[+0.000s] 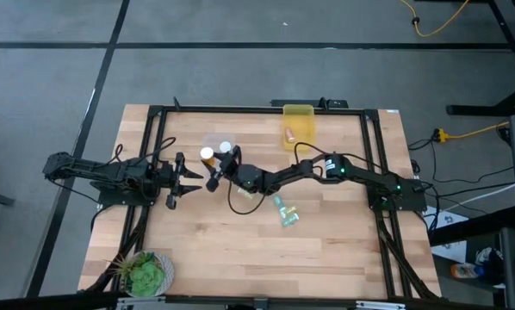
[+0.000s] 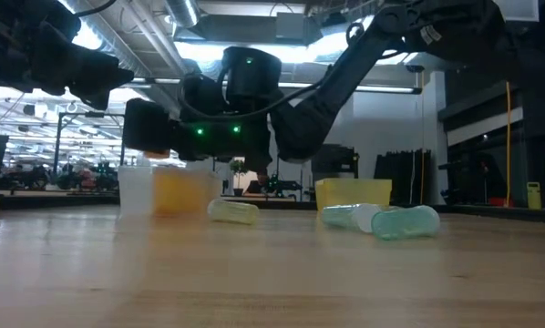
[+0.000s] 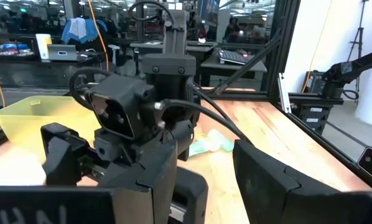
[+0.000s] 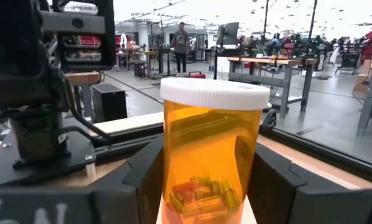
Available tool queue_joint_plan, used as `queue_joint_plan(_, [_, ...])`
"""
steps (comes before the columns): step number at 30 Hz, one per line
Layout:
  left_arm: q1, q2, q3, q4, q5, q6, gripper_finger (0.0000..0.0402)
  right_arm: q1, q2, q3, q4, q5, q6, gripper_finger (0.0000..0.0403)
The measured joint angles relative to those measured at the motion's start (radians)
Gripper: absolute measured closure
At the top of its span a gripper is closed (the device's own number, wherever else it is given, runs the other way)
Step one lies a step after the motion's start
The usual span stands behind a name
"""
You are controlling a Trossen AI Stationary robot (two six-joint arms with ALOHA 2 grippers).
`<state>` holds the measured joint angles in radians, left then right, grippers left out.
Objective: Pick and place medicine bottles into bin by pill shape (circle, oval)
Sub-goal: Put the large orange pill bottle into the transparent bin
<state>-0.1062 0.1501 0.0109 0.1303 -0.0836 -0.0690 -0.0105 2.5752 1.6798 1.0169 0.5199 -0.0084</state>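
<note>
My right gripper reaches across to the table's middle left, beside a clear bin, and is shut on an orange bottle with a white cap. Oblong pills lie in the bottle's bottom. One more white-capped orange bottle shows at the clear bin. A pale green bottle and two teal ones lie on their sides on the table; they also show in the low view. My left gripper is open and empty, close to the right gripper and facing it. My right gripper holds the orange bottle's body between its two fingers, one on each side, below the white cap. The fingers come in level from the table's right. The bottle stands upright; its base is below the picture, so I cannot tell whether it is lifted.
A yellow bin at the far middle holds one orange bottle. A potted plant stands at the near left corner. Black frame rails run along the table's left, right and far sides.
</note>
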Motion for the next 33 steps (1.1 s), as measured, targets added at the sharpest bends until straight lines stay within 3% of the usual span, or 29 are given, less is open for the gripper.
queue_joint_plan(10, [0.0,0.0,0.0,0.0,0.0,-0.001,0.0253,-0.001,0.0,0.0,-0.009,-0.001,0.004,0.0181])
queue_joint_plan(19, [0.0,0.0,0.0,-0.001,0.0,0.0,0.0253,-0.001,0.0,-0.001,-0.011,-0.103,0.003,0.0179])
queue_joint_plan(33, [0.0,0.0,0.0,-0.002,0.0,-0.001,0.0253,0.0,0.0,-0.001,-0.027,-0.103,-0.006,0.0178])
